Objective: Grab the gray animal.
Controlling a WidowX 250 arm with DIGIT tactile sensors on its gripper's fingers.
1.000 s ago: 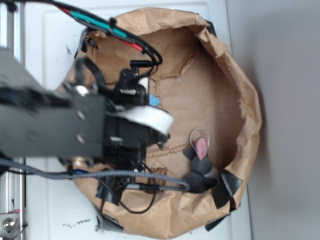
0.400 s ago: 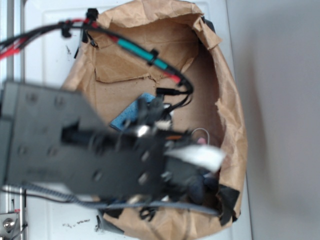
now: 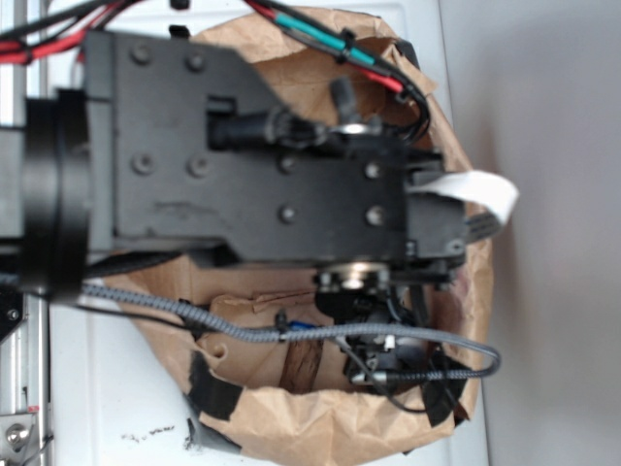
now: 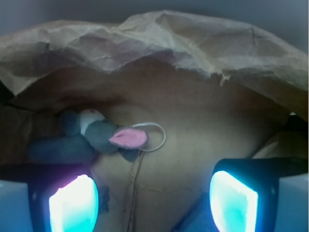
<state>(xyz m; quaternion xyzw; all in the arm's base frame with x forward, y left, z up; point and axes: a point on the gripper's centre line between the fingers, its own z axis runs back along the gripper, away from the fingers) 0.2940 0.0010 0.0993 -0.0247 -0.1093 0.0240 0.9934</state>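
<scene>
The gray animal [image 4: 94, 137] is a small dark-gray plush mouse with a pink ear [image 4: 128, 138] and a thin white string loop [image 4: 155, 137]. In the wrist view it lies on the brown paper floor, ahead and to the left. My gripper [image 4: 153, 203] is open, with nothing between its glowing fingertips [image 4: 72, 203]. The mouse lies just beyond the left fingertip, apart from it. In the exterior view my black arm [image 3: 252, 165] hides the mouse.
A crumpled brown paper bag [image 3: 320, 432] walls the work area, and its far wall [image 4: 169, 38] rises close behind the mouse. A blue sponge edge [image 4: 195, 220] shows near the right fingertip. A brown block [image 3: 303, 364] lies under the cables [image 3: 243, 330].
My arm has swung right and farther across the bag. It now covers the mouse in the exterior view, where the mouse showed a second ago.
</scene>
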